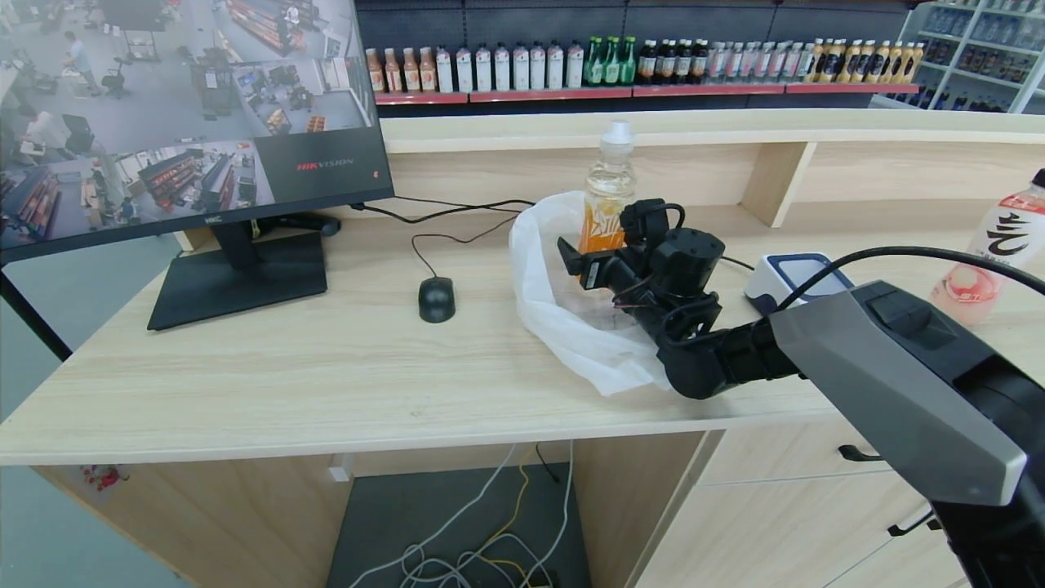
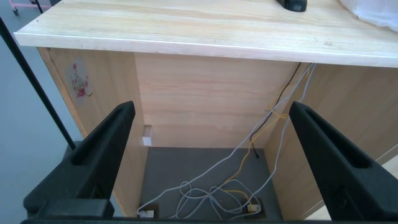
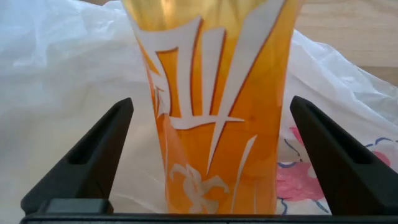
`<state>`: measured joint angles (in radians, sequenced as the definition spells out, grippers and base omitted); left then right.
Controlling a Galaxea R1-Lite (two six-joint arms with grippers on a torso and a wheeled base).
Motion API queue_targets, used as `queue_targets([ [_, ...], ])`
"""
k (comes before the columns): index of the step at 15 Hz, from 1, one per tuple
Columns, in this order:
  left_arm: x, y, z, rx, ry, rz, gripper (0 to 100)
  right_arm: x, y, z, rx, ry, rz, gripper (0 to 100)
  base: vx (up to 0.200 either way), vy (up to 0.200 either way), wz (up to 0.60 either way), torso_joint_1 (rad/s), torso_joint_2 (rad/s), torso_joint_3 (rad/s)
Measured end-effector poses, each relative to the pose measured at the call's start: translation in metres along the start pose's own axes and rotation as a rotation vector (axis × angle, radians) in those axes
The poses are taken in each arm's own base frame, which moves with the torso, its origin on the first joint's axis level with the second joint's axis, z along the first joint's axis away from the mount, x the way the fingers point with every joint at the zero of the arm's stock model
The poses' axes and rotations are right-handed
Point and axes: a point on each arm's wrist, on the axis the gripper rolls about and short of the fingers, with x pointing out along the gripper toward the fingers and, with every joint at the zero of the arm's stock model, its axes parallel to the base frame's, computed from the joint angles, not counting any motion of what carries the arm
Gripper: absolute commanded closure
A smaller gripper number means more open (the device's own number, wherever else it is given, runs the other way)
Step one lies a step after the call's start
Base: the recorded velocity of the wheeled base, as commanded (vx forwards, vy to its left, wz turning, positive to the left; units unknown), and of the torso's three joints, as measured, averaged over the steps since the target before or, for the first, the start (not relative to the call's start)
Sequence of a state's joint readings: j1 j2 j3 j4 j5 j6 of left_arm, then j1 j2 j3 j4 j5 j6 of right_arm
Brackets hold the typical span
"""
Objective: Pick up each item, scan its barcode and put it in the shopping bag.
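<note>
A clear bottle with an orange label [image 1: 608, 192] stands upright in the open mouth of the white shopping bag [image 1: 555, 314] on the wooden desk. My right gripper [image 1: 592, 255] is level with the label. In the right wrist view its fingers [image 3: 93, 155] are spread wide on either side of the bottle [image 3: 214, 112] without touching it, and the bag [image 3: 56, 87] lies behind. A second bottle with a pink label [image 1: 998, 255] stands at the desk's right end. My left gripper [image 2: 211, 112] hangs open and empty in front of the desk's edge [image 2: 186, 38], a little above the level of the top.
A white barcode scanner [image 1: 796, 276] sits just right of the bag. A mouse [image 1: 436, 299] and a monitor [image 1: 188, 114] occupy the desk's left half. A raised shelf [image 1: 653, 131] runs along the back. Loose cables [image 2: 211, 193] lie under the desk.
</note>
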<state>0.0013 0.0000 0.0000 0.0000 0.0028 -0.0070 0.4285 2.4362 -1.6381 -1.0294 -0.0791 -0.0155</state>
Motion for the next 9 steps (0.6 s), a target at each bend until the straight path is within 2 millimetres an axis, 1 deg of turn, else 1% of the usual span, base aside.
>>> queue_targets([
  [2,0.000,0.000,0.000,0.000,0.000,0.000,0,0.000,-0.001,0.002,0.002,-0.010,-0.002,0,0.000,0.000,0.00,0.000,0.00,0.000],
  [6,0.000,0.000,0.000,0.000,0.000,0.000,0,-0.003,-0.001,0.012,0.003,-0.035,0.001,0,0.000,0.000,0.00,0.000,0.00,0.000],
  [9,0.000,0.000,0.000,0.000,0.000,0.000,0,-0.008,0.000,0.025,0.005,-0.050,0.005,0,0.000,0.000,0.00,0.000,0.00,0.000],
])
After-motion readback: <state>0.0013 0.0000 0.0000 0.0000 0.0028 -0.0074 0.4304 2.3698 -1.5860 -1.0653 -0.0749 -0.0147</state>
